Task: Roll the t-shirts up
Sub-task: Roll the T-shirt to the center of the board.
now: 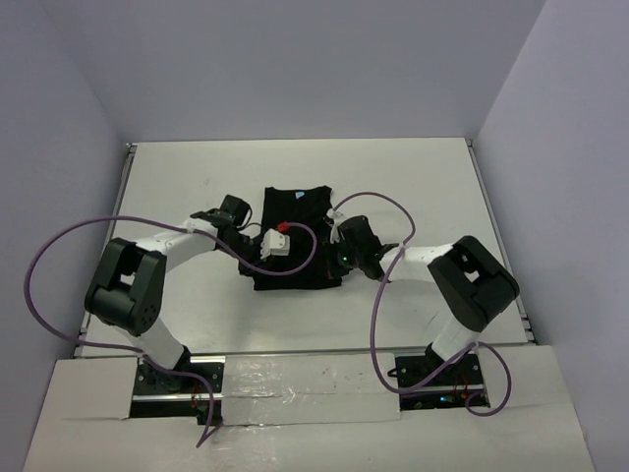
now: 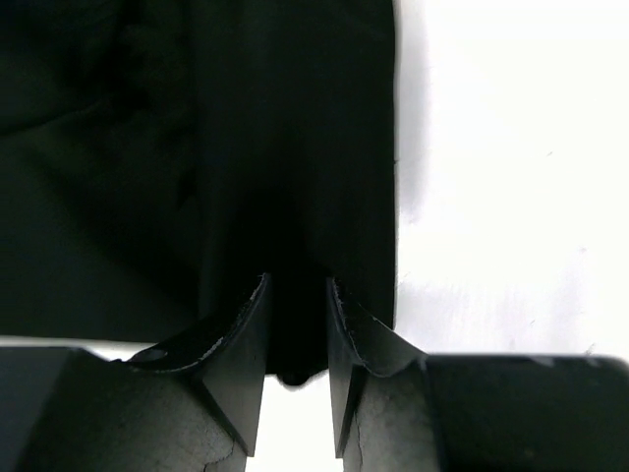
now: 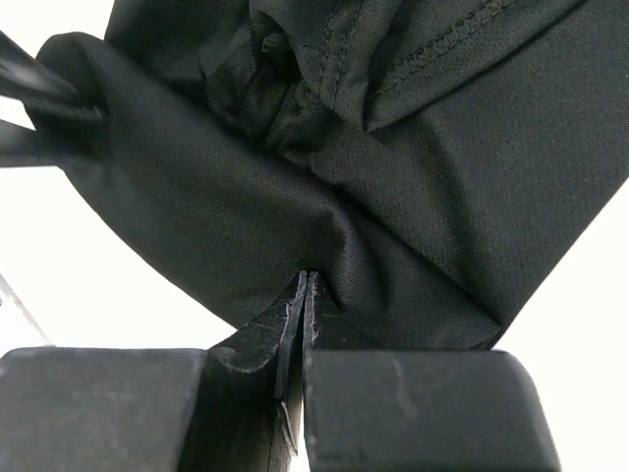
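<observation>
Top view: the black t-shirt (image 1: pixel 295 211) lies at the middle of the table (image 1: pixel 423 187), collar toward the top of the frame with a small blue tag at the neck. The left gripper (image 1: pixel 261 262) is over its lower left part and the right gripper (image 1: pixel 344 260) at its lower right edge. Left wrist view: smooth dark cloth fills the upper left, and its hem lies in the gap between parted, released fingers (image 2: pixel 246 334). Right wrist view: bunched, stitched cloth fills the upper frame, with the jaws clenched on a fold at lower centre.

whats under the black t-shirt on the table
Only the white table shows around the edges of the t-shirt. Whatever lies beneath the folded fabric is covered, so it cannot be told.
</observation>
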`<state>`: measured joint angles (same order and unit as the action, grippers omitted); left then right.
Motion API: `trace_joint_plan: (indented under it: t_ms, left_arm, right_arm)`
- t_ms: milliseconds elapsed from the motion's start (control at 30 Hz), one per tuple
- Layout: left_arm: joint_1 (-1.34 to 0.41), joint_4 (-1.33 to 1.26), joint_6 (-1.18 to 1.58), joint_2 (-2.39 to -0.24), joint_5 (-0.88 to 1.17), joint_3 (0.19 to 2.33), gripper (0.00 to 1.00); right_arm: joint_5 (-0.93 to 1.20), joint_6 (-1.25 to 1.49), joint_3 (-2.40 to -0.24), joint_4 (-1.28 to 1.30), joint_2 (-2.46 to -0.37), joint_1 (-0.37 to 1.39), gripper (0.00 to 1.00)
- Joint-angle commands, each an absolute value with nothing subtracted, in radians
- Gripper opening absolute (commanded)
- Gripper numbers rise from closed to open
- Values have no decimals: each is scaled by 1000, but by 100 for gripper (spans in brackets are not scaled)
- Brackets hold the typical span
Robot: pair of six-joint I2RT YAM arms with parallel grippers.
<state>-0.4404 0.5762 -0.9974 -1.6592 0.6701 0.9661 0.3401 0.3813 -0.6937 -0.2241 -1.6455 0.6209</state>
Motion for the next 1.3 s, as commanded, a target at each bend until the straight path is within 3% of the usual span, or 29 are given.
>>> trace_joint_plan:
  t_ms: [0,600,700,900,1267]
  left_arm:
    - [-394,600,-996,-1583,670,997,37]
    - [-353,453,-971,-1559,532,848,35]
    - [-353,465,-943,-1543,567,888,38]
    - [-356,483,-919,-1451,656,985,56]
    - [-618,353,-1095,-1256,548,686,60]
  right_arm:
    - [310,388,-713,-207,-1687,614,0]
    - [318,331,-739,-163,-1701,615,0]
    - [316,322,-742,-150,-1697,615,0]
    - [321,313,-744,-141,-1697,615,0]
    - [325,322,-753,-144,-1709,617,0]
